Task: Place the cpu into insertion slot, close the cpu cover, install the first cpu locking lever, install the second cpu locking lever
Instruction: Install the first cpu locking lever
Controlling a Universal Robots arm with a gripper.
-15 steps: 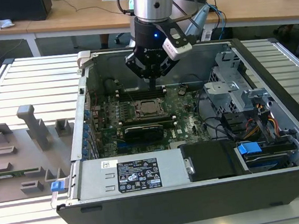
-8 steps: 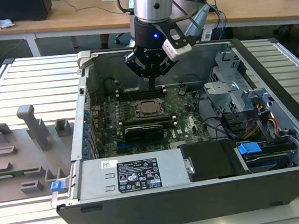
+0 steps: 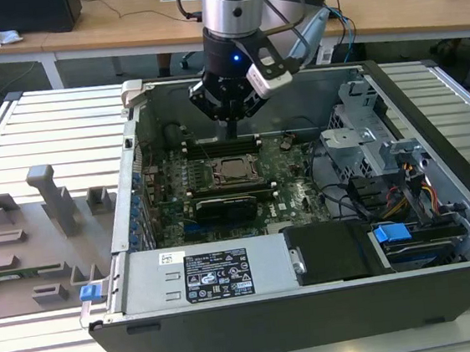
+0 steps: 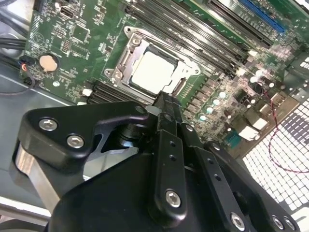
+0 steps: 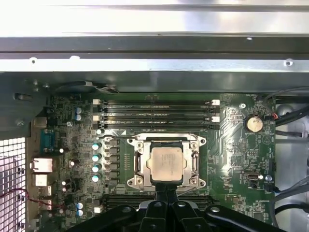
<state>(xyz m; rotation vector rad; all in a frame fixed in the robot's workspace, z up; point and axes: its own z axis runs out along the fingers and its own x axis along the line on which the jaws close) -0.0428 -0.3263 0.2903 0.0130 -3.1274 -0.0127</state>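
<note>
The cpu point(image 5: 166, 162) is seated in the insertion slot point(image 5: 166, 181) and the cpu cover point(image 5: 139, 163) is lowered over it. Locking is seemingly not yet done. The pincer point(image 5: 167, 192), closed and empty, is held beside the slot.

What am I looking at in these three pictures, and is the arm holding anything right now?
This is a single robot arm; its gripper hangs over an open computer case on a slatted table. The exterior view is taken from off the arm; both wrist views ride on the arm and look past its dark fingers at the green circuit board. There the cpu lies flat in the window of the cpu cover, a silver frame. The gripper looks shut, holds nothing, and its tip is close to that frame. Grey fixtures stand at the exterior view's left.
</note>
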